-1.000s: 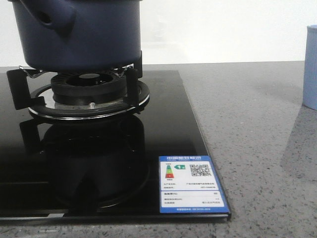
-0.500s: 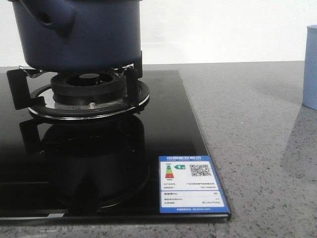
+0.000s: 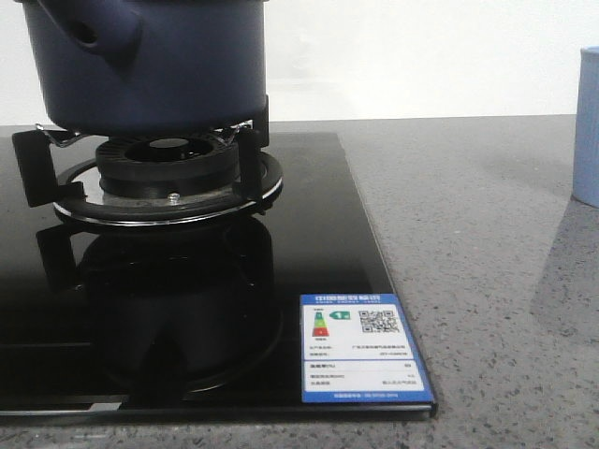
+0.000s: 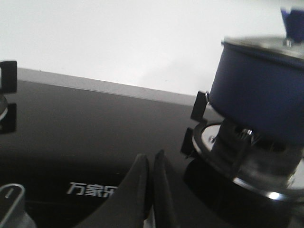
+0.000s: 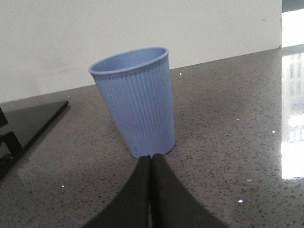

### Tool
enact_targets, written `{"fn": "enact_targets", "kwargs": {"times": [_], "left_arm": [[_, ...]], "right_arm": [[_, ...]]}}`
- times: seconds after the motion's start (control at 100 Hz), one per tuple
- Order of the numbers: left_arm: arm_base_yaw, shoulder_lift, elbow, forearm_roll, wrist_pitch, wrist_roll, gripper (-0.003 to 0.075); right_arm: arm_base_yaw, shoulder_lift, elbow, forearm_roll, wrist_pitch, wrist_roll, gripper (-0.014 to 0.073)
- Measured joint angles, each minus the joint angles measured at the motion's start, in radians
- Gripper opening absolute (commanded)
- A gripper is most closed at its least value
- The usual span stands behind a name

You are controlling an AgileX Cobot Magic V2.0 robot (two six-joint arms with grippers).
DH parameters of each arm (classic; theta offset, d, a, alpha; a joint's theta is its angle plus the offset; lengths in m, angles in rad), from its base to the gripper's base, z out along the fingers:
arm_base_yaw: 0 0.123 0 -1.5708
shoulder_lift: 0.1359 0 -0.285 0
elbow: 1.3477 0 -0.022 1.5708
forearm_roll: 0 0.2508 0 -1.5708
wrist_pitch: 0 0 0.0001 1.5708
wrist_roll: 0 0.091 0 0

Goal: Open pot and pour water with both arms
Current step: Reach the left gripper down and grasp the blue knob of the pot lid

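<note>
The dark navy pot [image 3: 150, 61] sits on the burner grate [image 3: 164, 173] of a black glass hob, its stubby hollow handle [image 3: 89, 37] facing the camera. In the left wrist view the pot [image 4: 259, 92] carries a lid with a metal rim [image 4: 259, 47], and my left gripper [image 4: 151, 159] is shut and empty, low over the hob, apart from the pot. My right gripper [image 5: 151, 157] is shut and empty on the countertop, its tips just short of the base of the pale blue ribbed cup [image 5: 135, 107]. That cup [image 3: 588, 126] shows at the front view's right edge.
The black glass hob [image 3: 309, 253] has a blue energy label [image 3: 360, 346] at its near right corner. Grey speckled countertop [image 3: 477, 281] lies between hob and cup. A second burner grate [image 4: 5, 90] and a control knob [image 4: 12, 204] show in the left wrist view.
</note>
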Motion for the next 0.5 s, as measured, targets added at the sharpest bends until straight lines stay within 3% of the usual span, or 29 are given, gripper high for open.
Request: {"fn": "enact_targets", "kwargs": {"times": [0.24, 0.5], "left_arm": [[0.000, 0.000, 0.000, -0.265, -0.087, 0.000, -0.0016], [0.000, 0.004, -0.097, -0.238, -0.065, 0.018, -0.0016]], "right_arm": [[0.000, 0.000, 0.000, 0.161, -0.014, 0.000, -0.0060], [0.000, 0.004, -0.080, 0.105, 0.097, -0.009, -0.0060]]}}
